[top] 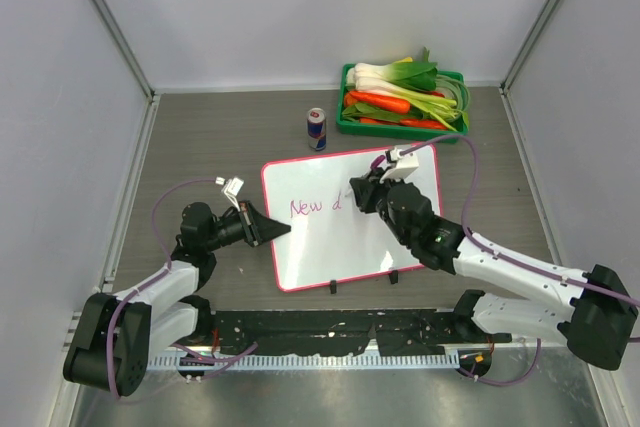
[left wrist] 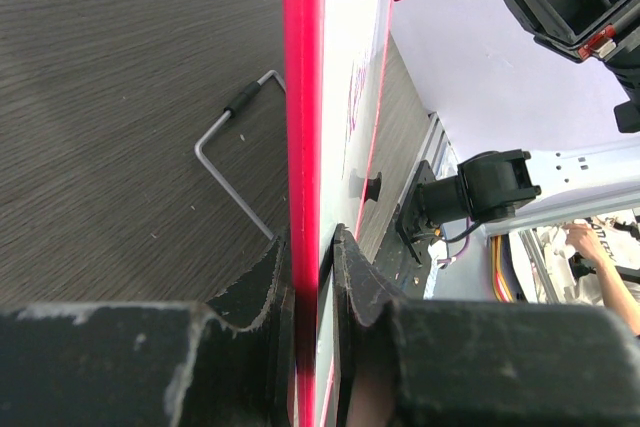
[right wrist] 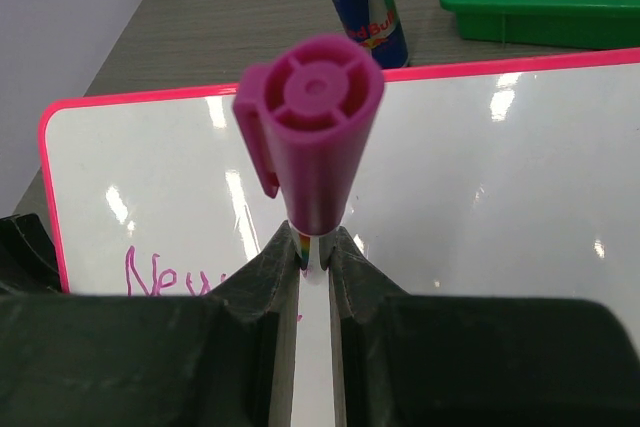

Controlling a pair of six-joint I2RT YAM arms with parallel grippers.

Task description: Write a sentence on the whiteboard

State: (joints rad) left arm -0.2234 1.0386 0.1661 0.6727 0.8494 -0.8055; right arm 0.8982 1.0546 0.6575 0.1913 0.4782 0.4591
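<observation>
Left end effector (top: 273, 230) clamps the whiteboard (top: 330, 252) edge; right end effector (right wrist: 315, 247) grips a marker (right wrist: 315, 117) above the sentence (top: 316, 207), reading "New d".

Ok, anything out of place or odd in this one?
Nothing spilled or damaged. The whiteboard sits a little askew, one edge pinched by the left hand. A can and a vegetable bin stand behind it, apart from the writing.

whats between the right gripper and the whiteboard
A purple-capped marker, shut in the right gripper and pointing at the whiteboard. The right wrist view shows it; its tip is hidden there.
</observation>
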